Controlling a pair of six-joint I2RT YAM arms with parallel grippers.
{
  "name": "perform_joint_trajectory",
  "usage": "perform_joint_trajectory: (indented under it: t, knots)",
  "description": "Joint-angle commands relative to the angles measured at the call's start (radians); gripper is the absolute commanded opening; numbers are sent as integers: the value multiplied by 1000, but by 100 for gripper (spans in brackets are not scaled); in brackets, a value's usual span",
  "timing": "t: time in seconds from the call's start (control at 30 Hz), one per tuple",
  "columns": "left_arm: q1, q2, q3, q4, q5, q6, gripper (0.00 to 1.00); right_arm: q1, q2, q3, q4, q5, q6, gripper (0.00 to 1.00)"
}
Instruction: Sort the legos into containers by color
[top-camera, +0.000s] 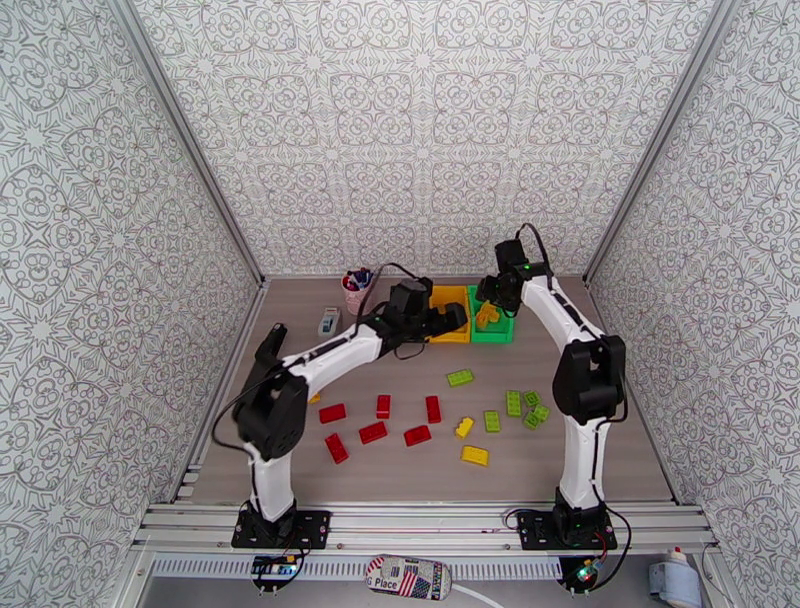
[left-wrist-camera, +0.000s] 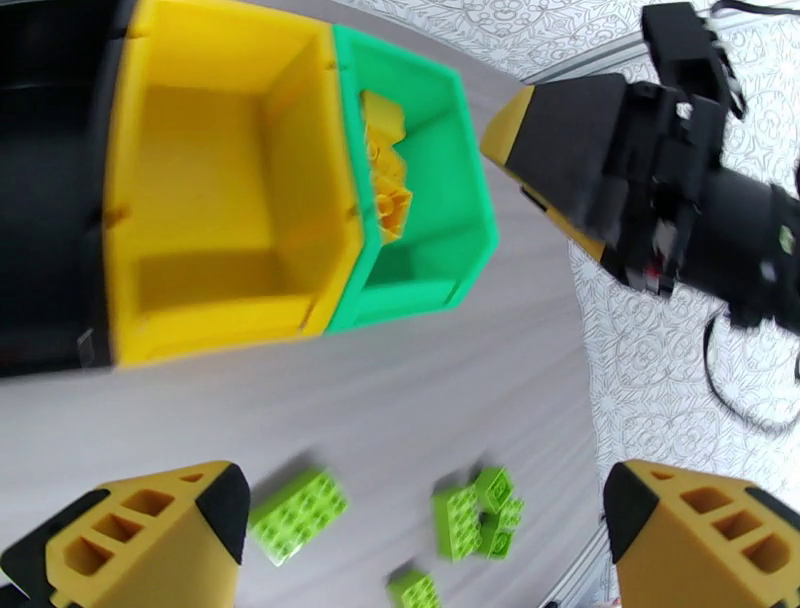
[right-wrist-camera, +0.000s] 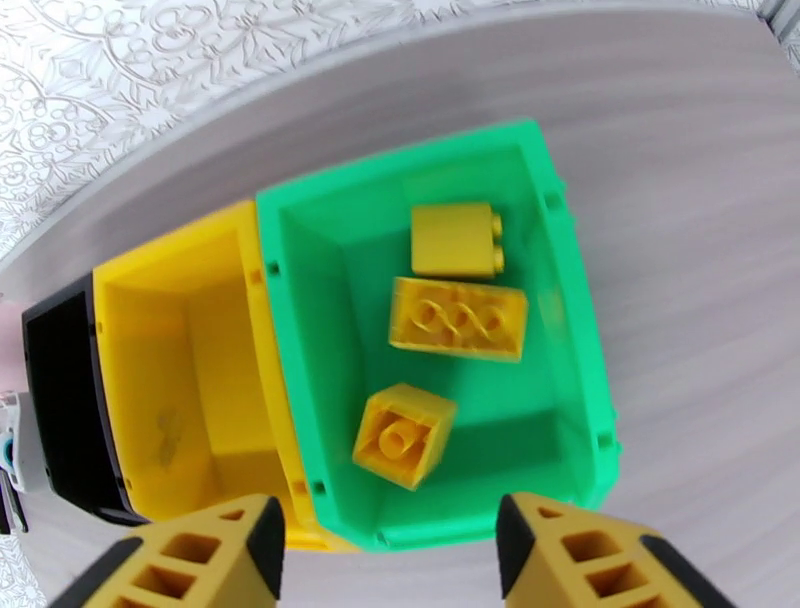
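Both arms crowd the bins and could knock together. The right gripper (right-wrist-camera: 390, 525) hangs partly open and empty over the green bin (right-wrist-camera: 580, 330). The left gripper (left-wrist-camera: 425, 505) gapes wide, empty, near the yellow bin (left-wrist-camera: 215, 310). Three yellow legos (right-wrist-camera: 458, 318) lie in the green bin, which looks like a missort.

Top: fixed high behind the table's (top-camera: 400, 472) 6 o'clock edge, facing 12, wide. Left wrist: close, slanted over the bins (left-wrist-camera: 200, 150). Right wrist: straight down on the green bin (right-wrist-camera: 570, 330) (nearest). All three share that bin.
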Motion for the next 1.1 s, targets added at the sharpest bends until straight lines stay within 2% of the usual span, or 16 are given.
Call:
perform_joint_trajectory:
  t: [0.0,0.2,0.4,1.07]
  knots:
    - [-14,-94,-109,-17,-74,49,99,-6,-105,-99,4,-45,3,64]
    - [-43,-223,-245,-83,-158,94,100,28,-292,-370,99,-89,31,67]
    - [-67,-301,-303,-146,-216,130,99,98,-449,-597,166,-102,70,67]
    - [-113,-535,-602,-174,-321,41,100,387,-689,-891,121,-19,209,70]
